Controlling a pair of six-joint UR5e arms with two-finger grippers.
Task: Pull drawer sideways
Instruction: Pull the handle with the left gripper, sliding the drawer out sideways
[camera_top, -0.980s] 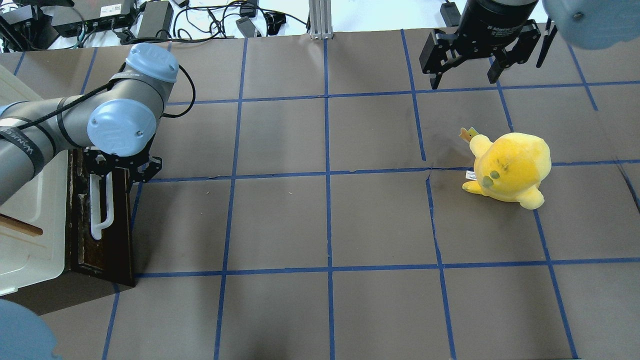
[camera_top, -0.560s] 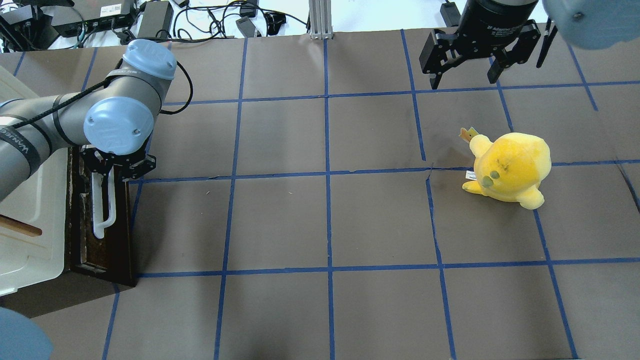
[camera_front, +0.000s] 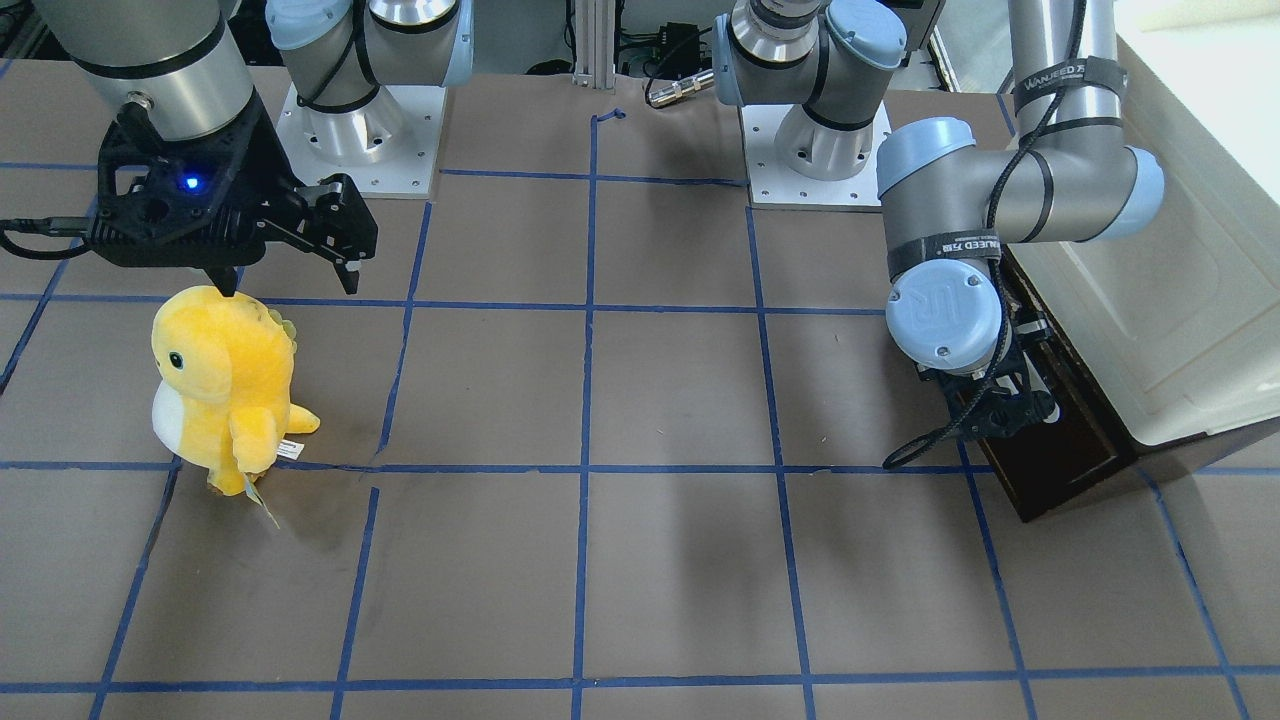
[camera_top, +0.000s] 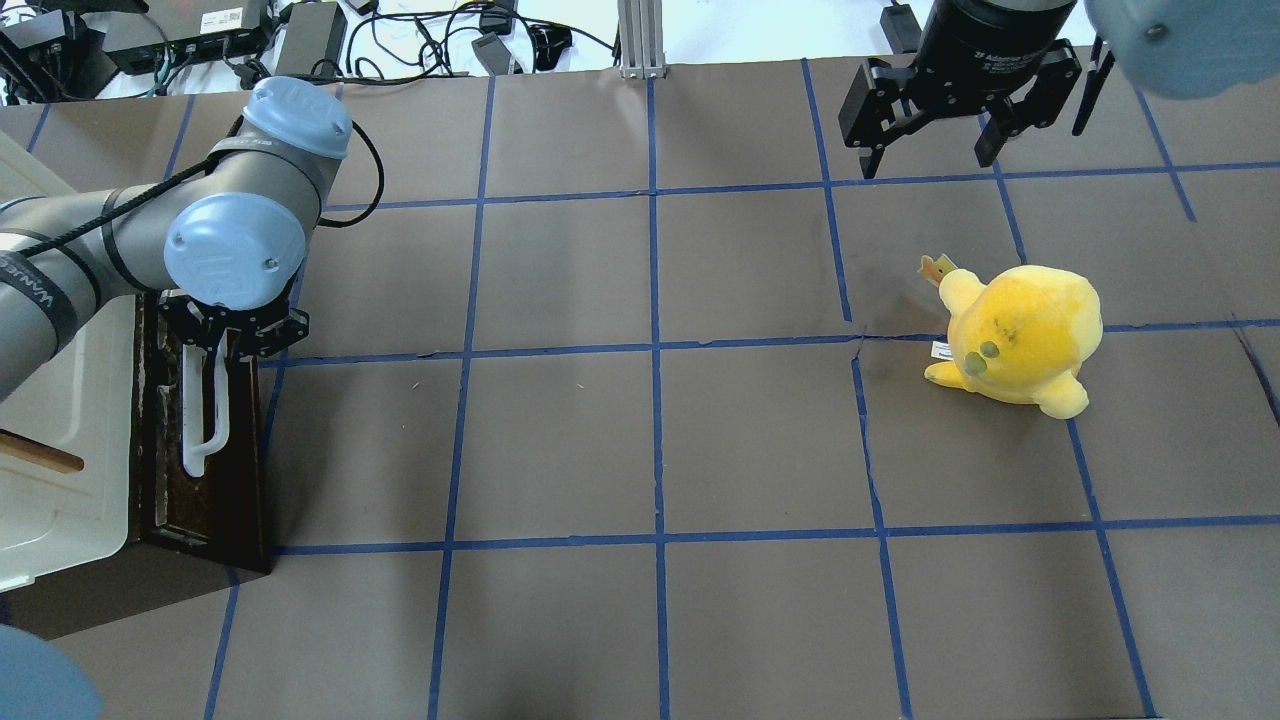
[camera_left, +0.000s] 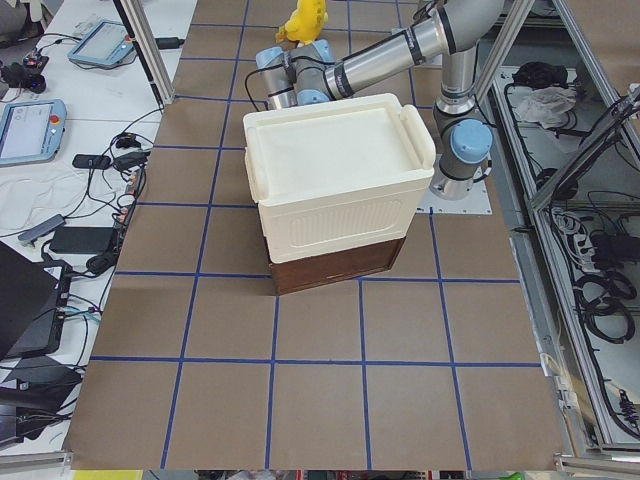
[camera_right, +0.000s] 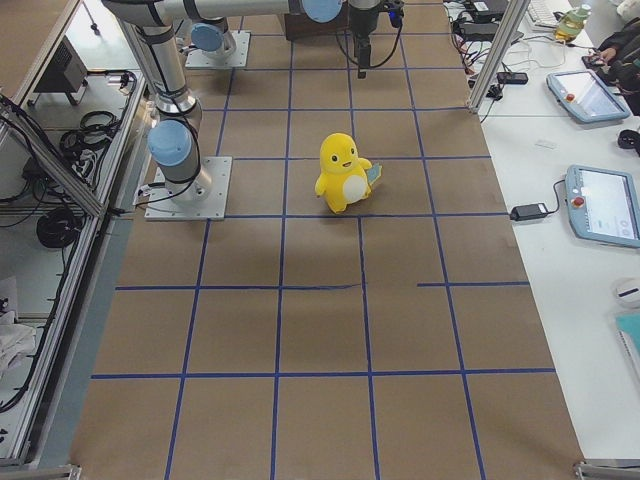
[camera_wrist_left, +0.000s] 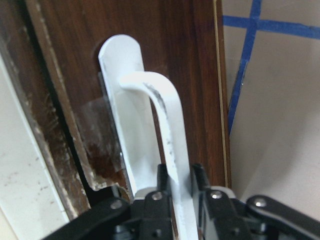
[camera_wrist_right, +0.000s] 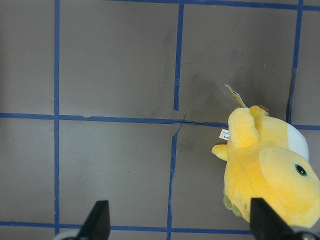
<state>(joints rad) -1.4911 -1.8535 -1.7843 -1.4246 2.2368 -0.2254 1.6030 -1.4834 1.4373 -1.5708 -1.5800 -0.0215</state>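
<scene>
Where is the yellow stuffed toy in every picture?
Exterior front-facing: yellow plush toy stands at the left.
Overhead exterior: toy right of centre.
Exterior left: toy tiny, at the top edge.
Exterior right: toy upper middle, upright.
Left wrist-mounted: not in it.
Right wrist-mounted: toy in the lower right corner.
Shared landmark: the broken blue tape crossing right beside the toy.
</scene>
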